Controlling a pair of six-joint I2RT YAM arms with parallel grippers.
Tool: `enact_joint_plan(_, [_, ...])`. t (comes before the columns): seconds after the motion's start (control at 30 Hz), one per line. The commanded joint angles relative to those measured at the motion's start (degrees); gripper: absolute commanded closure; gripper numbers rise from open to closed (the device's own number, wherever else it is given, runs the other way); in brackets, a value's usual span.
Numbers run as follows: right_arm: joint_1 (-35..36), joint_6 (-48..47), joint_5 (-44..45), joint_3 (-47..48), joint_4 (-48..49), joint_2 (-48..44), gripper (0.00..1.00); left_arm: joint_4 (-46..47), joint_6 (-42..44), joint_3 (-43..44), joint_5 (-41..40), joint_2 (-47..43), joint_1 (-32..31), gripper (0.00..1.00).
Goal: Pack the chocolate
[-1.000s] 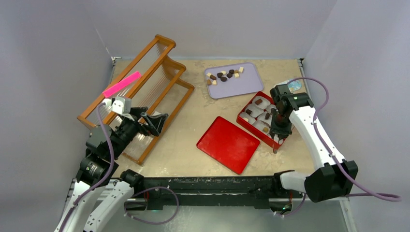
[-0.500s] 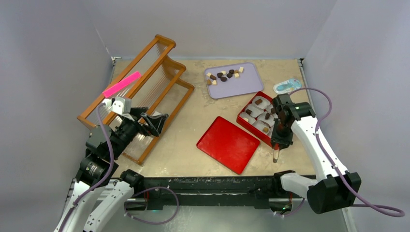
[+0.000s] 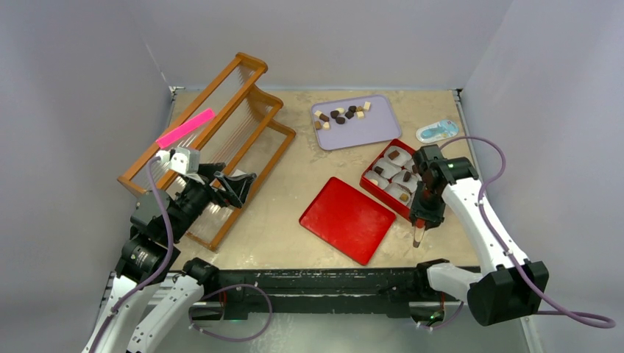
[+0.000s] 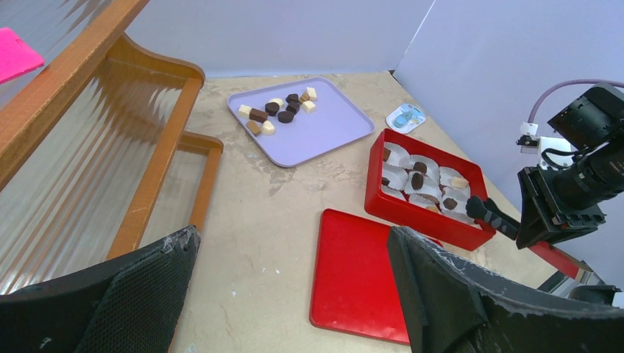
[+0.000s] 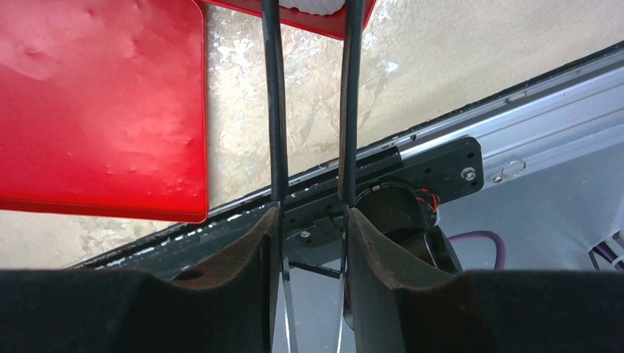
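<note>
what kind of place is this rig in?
Probably a lab robot cell, not a kitchen: blank walls box in the table, robot arms are bolted at its near edge, and staged props sit on it, a tray of chocolate and a red box.

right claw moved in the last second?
Yes. The right claw slid toward the table's near edge, from over the red box to just past its near corner.

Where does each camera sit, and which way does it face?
Top external: above and behind, looking down on the table; left arm, right arm show.
Left wrist: faces across to purple tray and red box; left hand below.
Right wrist: faces down at the near table edge; right hand centre.
All share the red lid.
</note>
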Motion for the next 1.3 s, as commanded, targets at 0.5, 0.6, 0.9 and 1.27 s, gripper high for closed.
enact_joint_plan(0.5, [0.1, -4.0, 1.3, 9.9, 5.8, 0.4, 0.63, 0.5, 0.7, 0.2, 0.1, 0.2, -0.3, 0.02])
enact_joint_plan(0.6, [0.1, -4.4, -0.2, 12.5, 8.0, 1.1, 0.64, 0.5, 0.7, 0.2, 0.3, 0.3, -0.3, 0.02])
enact_joint_plan(0.9, [5.4, -1.4, -4.8, 13.9, 21.3, 5.2, 0.66, 0.2, 0.9, 0.2, -0.9, 0.6, -0.3, 0.02])
enact_joint_plan(1.27, [20.9, 7.3, -4.8, 16.2, 40.5, 18.5, 0.64, 0.1, 1.1, 0.0, -2.6, 0.8, -0.3, 0.02])
